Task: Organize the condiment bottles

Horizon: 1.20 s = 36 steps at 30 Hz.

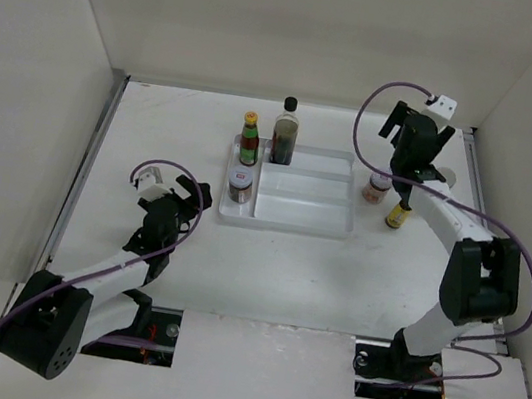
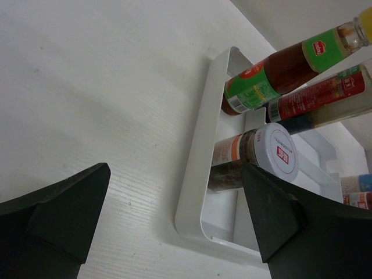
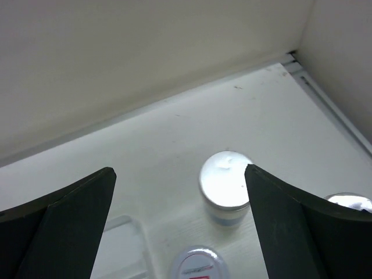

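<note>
A green label and yellow cap are shown on the red sauce bottle [image 1: 249, 139]; a black cap on the tall dark bottle [image 1: 284, 134]. The short jar [image 1: 240, 186] is lidded in white, printed red. The tray [image 1: 303, 221] is white.

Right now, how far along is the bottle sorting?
Three stand in the white tray: the red sauce bottle, the tall dark bottle and a short jar. Nothing is in hand; the left gripper and right gripper are both open. Waiting outside, right of the tray: a small jar and a yellow-capped dark bottle, at least.
</note>
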Each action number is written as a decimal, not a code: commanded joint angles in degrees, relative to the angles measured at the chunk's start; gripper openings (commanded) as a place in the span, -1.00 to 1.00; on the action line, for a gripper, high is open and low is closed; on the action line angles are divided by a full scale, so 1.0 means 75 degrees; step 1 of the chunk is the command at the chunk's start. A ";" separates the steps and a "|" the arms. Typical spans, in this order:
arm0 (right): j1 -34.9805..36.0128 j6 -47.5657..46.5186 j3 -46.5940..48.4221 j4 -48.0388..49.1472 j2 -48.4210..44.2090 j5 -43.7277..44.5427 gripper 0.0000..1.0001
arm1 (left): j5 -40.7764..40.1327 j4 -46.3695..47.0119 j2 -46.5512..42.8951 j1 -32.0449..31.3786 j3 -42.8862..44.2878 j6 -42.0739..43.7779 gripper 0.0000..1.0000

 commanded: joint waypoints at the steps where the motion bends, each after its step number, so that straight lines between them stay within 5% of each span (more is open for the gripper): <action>1: -0.0328 -0.0052 0.0929 -0.0876 0.0624 0.0226 1.00 | 0.0165 0.0425 0.0046 0.0065 0.0064 -0.0078 1.00; 16: -0.0751 0.0124 0.1271 -0.1453 0.1423 0.0542 0.98 | 0.0282 0.0506 0.0339 0.0088 0.0146 -0.0089 1.00; 26: -0.0822 0.0276 0.1213 -0.0576 0.1530 0.0085 0.19 | 0.0352 0.0589 0.0456 0.0135 0.0158 -0.0089 1.00; 36: 0.0583 -0.0696 0.0521 0.1524 0.0404 -0.0032 0.10 | 0.0282 0.0600 0.0420 0.0100 0.0158 -0.0078 1.00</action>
